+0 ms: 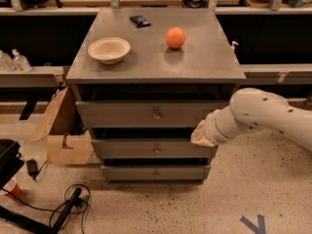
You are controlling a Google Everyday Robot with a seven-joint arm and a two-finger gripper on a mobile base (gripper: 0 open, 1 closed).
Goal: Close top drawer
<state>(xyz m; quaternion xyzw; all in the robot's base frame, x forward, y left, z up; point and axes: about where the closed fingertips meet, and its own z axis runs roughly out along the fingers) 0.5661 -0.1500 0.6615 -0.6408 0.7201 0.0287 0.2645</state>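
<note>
The top drawer [122, 114] is the widest grey front of the three, with a small brass knob [156, 115] at its centre. It stands pulled out a little, with a dark gap above its front under the cabinet top. My gripper [201, 135] is at the right end of that front, at its lower edge, touching or very close to it. The white arm [263, 116] reaches in from the right.
On the grey cabinet top [209, 62] are a beige bowl [109, 49], an orange ball [175, 37] and a small dark object [140, 20]. Two narrower drawers [153, 150] sit below. A cardboard box [61, 130] and cables [68, 206] lie at the left.
</note>
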